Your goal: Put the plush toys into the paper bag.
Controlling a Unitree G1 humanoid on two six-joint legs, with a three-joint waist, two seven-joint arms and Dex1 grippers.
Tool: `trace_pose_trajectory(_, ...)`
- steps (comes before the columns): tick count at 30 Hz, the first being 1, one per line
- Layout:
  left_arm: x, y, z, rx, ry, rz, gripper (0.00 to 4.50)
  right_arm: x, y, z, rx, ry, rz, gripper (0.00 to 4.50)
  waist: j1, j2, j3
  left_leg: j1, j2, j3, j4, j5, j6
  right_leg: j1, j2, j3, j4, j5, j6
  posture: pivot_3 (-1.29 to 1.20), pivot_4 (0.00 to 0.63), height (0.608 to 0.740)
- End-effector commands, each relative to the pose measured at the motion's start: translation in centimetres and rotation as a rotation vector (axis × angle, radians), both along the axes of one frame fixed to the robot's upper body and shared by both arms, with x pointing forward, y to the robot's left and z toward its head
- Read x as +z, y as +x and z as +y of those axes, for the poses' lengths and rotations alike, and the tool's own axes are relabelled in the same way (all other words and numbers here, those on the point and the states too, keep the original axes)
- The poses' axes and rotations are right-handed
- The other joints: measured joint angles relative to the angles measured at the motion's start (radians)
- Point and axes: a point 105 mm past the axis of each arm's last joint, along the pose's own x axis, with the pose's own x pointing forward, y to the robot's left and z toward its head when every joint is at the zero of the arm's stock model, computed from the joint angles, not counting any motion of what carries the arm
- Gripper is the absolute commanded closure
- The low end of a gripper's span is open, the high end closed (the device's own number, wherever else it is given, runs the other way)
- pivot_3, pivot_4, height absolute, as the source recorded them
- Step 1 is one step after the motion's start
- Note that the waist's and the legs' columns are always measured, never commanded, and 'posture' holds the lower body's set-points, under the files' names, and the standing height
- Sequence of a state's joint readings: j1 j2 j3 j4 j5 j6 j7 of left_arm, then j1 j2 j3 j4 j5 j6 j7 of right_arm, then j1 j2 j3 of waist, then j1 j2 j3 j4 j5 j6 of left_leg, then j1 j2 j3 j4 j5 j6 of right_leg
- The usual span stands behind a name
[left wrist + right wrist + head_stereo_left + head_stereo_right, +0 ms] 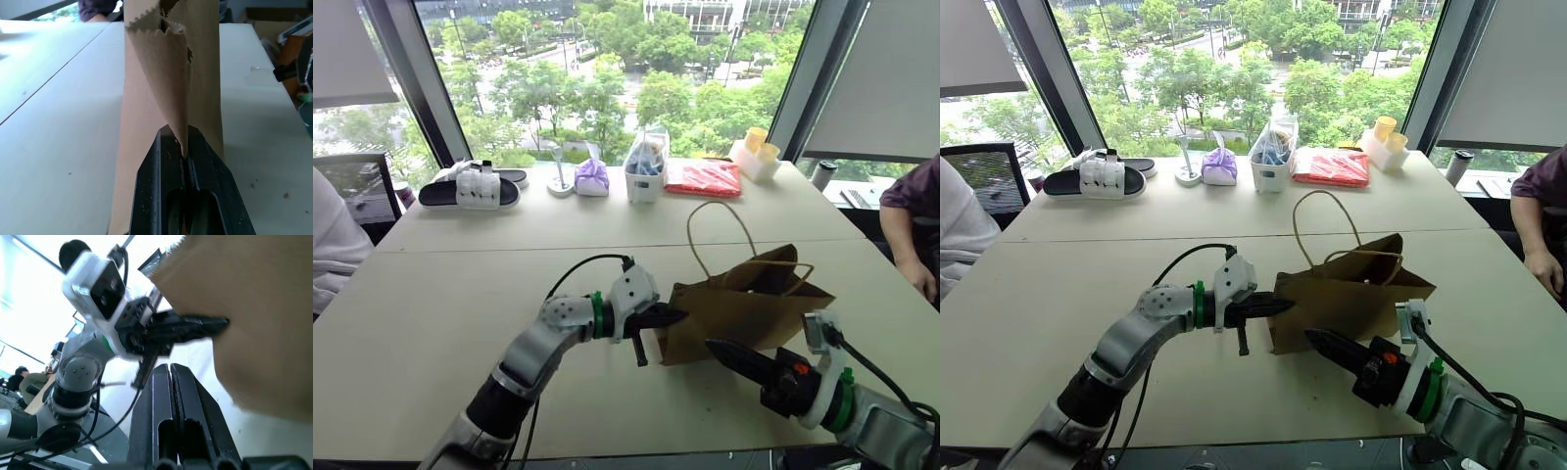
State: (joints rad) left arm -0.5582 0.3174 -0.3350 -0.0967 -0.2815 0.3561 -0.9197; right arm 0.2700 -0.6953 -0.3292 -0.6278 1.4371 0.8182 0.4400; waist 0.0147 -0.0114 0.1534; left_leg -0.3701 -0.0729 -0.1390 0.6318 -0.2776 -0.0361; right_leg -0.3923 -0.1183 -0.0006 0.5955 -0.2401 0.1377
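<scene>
A brown paper bag (744,313) stands on the pale table (460,294), with its cord handles (717,227) looping above the mouth. My left gripper (677,316) points sideways at the bag's left edge and is shut on it. In the left wrist view the fingers (164,166) pinch a fold of the brown paper (166,73). My right gripper (713,346) hovers low just in front of the bag, shut and holding nothing. In the right wrist view its fingers (161,391) point towards the left gripper (222,323) at the bag's side (259,323). The plush toys are hidden from view.
Along the far edge by the window lie black-and-white sandals (475,186), a purple tied pouch (592,178), a clear container (646,166), a red flat packet (705,179) and a white holder with yellow cups (756,155). A person's arm (913,225) rests at the right; a white sleeve (333,245) shows at the left.
</scene>
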Motion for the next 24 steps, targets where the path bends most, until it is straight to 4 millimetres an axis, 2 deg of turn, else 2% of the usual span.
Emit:
trace_pose_trajectory(1,4.0,1.4,1.2,-0.083,-0.069,-0.121,4.48,0.6,0.0,-0.5,-0.003,-0.020,-0.044,4.50,0.001,0.000,0.000,0.000,0.000,0.000,0.000,0.000,0.000,0.000,0.000,0.000,0.000,0.000,0.000,0.00,0.150,0.740)
trace_pose_trajectory(3,4.4,2.5,2.0,-0.125,-0.027,-0.150,4.48,0.5,0.1,-0.8,-0.011,-0.028,-0.044,4.50,0.000,0.000,0.000,0.000,0.000,0.000,0.000,0.000,0.000,0.001,0.000,0.000,0.000,0.000,0.000,0.00,0.150,0.740)
trace_pose_trajectory(6,3.8,5.2,2.6,-0.125,0.024,-0.152,4.48,0.2,0.3,-1.5,-0.037,-0.045,-0.043,4.50,0.001,0.000,0.000,0.000,-0.001,0.000,0.000,0.000,0.000,0.001,0.000,0.000,0.000,0.000,0.000,0.00,0.150,0.740)
trace_pose_trajectory(8,2.9,6.5,2.6,-0.116,0.039,-0.125,4.48,0.1,0.4,-1.7,-0.052,-0.049,-0.043,4.50,0.000,0.000,0.000,0.000,-0.001,0.000,0.000,0.000,0.000,0.001,0.000,0.000,-0.001,0.000,0.000,0.00,0.150,0.740)
trace_pose_trajectory(12,0.2,7.4,2.5,-0.110,0.081,-0.080,4.48,0.0,0.1,-1.7,-0.073,-0.043,-0.046,4.50,-0.001,-0.001,0.000,0.000,-0.001,0.000,0.000,0.000,0.001,0.000,0.000,-0.001,0.000,0.000,0.001,0.00,0.150,0.740)
trace_pose_trajectory(15,-0.9,7.6,2.5,-0.109,0.091,-0.058,3.67,-0.2,0.0,-1.6,-0.081,-0.044,-0.045,4.50,-0.001,-0.001,0.000,0.000,-0.001,0.000,0.000,-0.001,0.002,0.000,0.000,-0.001,0.000,0.000,0.001,0.00,0.150,0.740)
trace_pose_trajectory(22,0.0,8.0,2.7,-0.081,0.026,-0.056,0.19,-0.3,0.1,-1.5,-0.086,-0.047,-0.047,4.50,-0.002,-0.001,0.000,0.000,-0.001,0.000,0.001,-0.001,0.002,0.000,0.000,-0.001,0.001,0.001,0.001,0.00,0.150,0.740)
trace_pose_trajectory(24,0.4,8.3,3.4,-0.050,0.013,-0.059,0.05,-0.4,0.3,-1.4,-0.075,-0.055,-0.048,4.50,-0.003,-0.001,0.000,0.000,-0.001,-0.001,0.001,-0.001,0.002,0.000,0.000,-0.001,0.001,0.001,0.002,0.00,0.150,0.740)
